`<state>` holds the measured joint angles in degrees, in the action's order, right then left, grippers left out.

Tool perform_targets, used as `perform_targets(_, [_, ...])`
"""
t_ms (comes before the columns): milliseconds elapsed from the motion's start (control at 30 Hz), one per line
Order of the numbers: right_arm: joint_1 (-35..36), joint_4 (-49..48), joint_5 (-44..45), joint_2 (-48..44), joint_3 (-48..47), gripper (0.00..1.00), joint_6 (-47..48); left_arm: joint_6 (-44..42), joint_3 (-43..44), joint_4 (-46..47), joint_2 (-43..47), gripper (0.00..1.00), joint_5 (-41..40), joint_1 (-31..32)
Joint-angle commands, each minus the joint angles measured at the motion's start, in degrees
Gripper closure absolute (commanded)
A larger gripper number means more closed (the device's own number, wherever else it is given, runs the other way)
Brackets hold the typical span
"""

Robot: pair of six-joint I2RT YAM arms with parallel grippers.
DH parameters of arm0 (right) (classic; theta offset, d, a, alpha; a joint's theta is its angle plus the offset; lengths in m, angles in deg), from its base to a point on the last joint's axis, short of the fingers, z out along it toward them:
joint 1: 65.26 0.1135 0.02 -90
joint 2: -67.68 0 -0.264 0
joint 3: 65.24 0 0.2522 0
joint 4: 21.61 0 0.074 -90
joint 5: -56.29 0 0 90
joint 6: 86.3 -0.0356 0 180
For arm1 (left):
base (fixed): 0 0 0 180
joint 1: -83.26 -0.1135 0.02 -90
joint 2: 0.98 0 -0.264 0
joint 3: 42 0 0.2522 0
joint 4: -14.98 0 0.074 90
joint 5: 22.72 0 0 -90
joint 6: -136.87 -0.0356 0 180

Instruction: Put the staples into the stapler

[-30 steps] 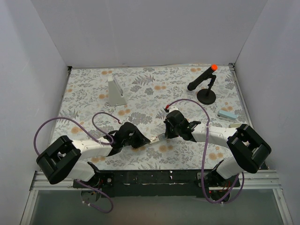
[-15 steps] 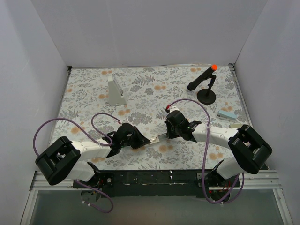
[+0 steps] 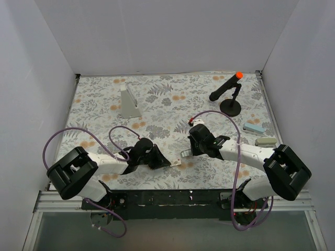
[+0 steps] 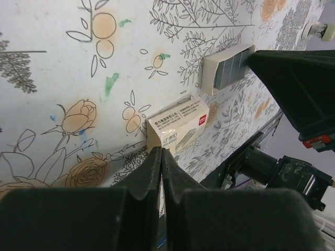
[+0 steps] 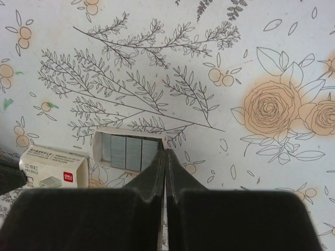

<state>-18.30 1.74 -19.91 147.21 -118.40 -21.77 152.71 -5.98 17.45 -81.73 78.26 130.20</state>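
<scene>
The grey staple strips are sitting in the little tray, which is lying on the table just beside the white staples box. My right gripper is reaching down low, with its fingers pressed together at the tray's corner. My left gripper is touching the box's edge, and its fingers are pressed together too.

The table is covered with a pale floral print of orange roses and grey leaves. A tall grey-white wedge stands at the upper left, and a black stand with an orange tip at the upper right. Along the right edge lie a pale blue bar and, just below it, a grey-green bar. Low in the middle, a whitish staple packet lies flat, with a small tray of staples just beside it at its upper right, apart from it.
</scene>
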Motion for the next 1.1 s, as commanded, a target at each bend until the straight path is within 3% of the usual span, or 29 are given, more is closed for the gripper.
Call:
perform_targets(0, [-0.03,1.40,1.66,-2.18,1.16,0.99,0.07,-0.72,1.12,0.38,-0.02,1.00,0.89,0.79])
perform_targets(100, [-0.03,2.19,2.19,-2.62,1.17,0.99,-0.10,-1.25,1.64,-1.36,1.82,0.94,-0.78,0.87])
perform_targets(200, [-0.03,3.68,3.85,-3.32,0.55,0.87,-0.10,-2.13,2.61,-5.22,4.10,0.76,-3.59,0.87])
perform_targets(367, [-0.03,7.64,7.46,-5.61,-2.08,0.54,0.25,-4.32,4.10,-9.63,8.85,0.48,-8.68,0.79])
perform_targets(400, [-0.03,8.86,8.51,-6.65,-2.96,0.49,0.42,-4.94,4.37,-11.20,10.68,0.38,-9.31,0.79])
perform_targets(500, [-0.38,11.41,12.28,-8.94,-5.06,0.29,0.51,-8.62,7.35,-15.87,15.16,0.19,-13.35,0.35])
perform_targets(533, [-0.73,13.94,13.43,-9.56,-5.86,0.19,0.43,-9.94,8.31,-18.57,16.14,0.03,-14.57,0.26])
perform_targets(667, [-6.15,20.46,18.71,-13.51,-9.55,0.02,0.95,-18.72,17.69,-30.52,20.98,0.02,-22.31,-0.18])
perform_targets(733, [-9.94,21.52,19.68,-15.27,-10.52,0.02,1.83,-25.49,22.01,-34.49,23.08,0.02,-27.75,-0.27])
perform_targets(867, [-25.64,18.82,16.09,-19.84,-10.09,0.02,3.15,-37.53,31.60,-41.97,25.20,0.02,-36.10,-0.36])
perform_targets(967, [-34.96,16.17,13.10,-20.03,-9.73,0.02,2.80,-45.88,34.17,-39.72,27.83,0.02,-41.99,-0.36])
perform_targets(1067, [-43.23,14.85,11.25,-17.75,-10.26,0.02,1.83,-52.31,28.47,-32.61,31.43,0.02,-48.41,-0.36])
